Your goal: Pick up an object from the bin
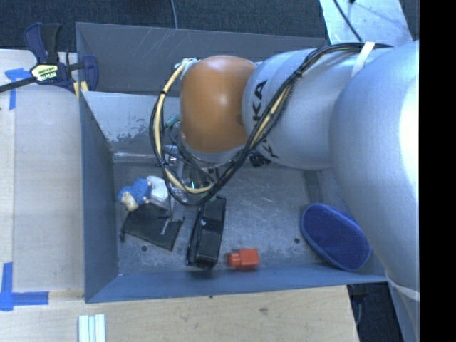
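Pincer aperture: cannot tell, masked by orange cover. Advised: centre squarely over nearby blue-white figurine, left of centre, before closing.

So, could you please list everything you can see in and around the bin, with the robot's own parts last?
Bin: one, grey metal, centre of view.
Toy figure: one, blue and white, left of the bin floor.
Flat piece: one, black, just in front of the figure.
Oblong case: one, black, centre front of the floor.
Small block: one, orange, by the front wall, right of the case.
Oval pad: one, blue, right end of the floor.
Arm: one, grey-white, reaching in from the right.
Wrist cover: one, orange.
Cables: several, yellow and black, looped round the cover.
Gripper: one, dark, beneath the cover, largely hidden.
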`<action>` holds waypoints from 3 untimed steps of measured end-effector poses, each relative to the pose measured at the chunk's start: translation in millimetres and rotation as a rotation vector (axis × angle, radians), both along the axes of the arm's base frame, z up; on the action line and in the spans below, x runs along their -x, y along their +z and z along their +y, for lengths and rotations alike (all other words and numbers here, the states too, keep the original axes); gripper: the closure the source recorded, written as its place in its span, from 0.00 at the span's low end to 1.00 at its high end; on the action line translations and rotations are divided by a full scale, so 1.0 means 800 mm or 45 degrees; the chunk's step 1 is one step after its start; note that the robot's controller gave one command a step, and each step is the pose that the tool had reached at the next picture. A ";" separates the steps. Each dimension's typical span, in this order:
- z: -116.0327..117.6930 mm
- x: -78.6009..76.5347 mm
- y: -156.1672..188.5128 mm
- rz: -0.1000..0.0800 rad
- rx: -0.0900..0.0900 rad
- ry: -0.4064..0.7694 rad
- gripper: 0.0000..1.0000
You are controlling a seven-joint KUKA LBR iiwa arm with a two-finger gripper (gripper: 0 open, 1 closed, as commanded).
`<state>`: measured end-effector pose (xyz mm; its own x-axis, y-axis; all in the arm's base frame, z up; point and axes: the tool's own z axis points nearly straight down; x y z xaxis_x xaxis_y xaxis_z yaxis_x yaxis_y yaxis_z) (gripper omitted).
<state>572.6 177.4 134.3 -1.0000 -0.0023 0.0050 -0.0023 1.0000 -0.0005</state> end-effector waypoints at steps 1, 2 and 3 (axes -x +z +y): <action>0.048 0.003 -0.084 -0.008 -0.003 0.024 0.00; 0.046 -0.003 -0.075 -0.025 -0.007 0.017 1.00; 0.033 0.027 0.095 -0.020 -0.005 0.012 1.00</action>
<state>551.2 204.1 210.4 -0.9999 -0.0121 -0.0107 -0.0121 0.9999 0.0034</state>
